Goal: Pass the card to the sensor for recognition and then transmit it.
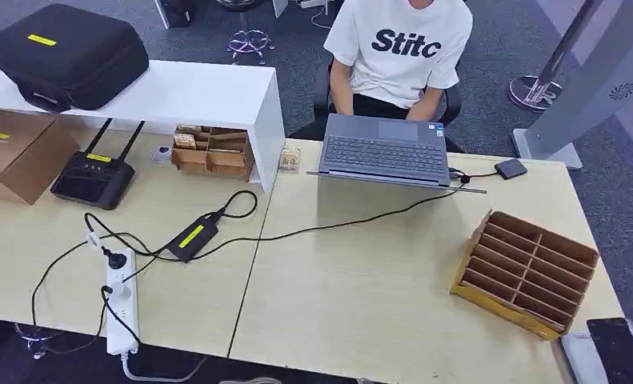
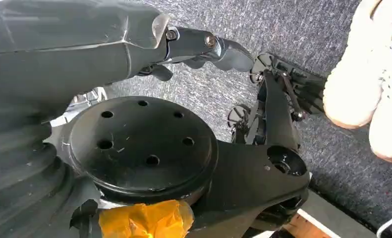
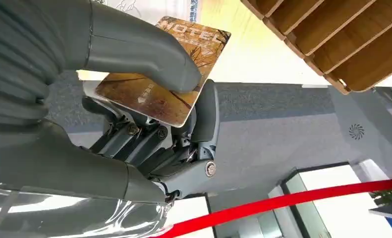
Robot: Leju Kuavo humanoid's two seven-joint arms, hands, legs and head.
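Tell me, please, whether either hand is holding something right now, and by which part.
The right hand holds the brown card, thumb pressed on its face and fingers underneath. The left hand holds nothing.

— What does the card (image 3: 159, 84) look like?
— Brown and gold, with autumn trees printed on it and "HOTEL" lettered along one edge.
— Where is it?
— In the right hand (image 3: 149, 114). The thick grey thumb presses on its printed face and the darker fingers back it from behind.
— And the sensor?
— Possibly the small dark box (image 1: 510, 168) on the table; I cannot tell.
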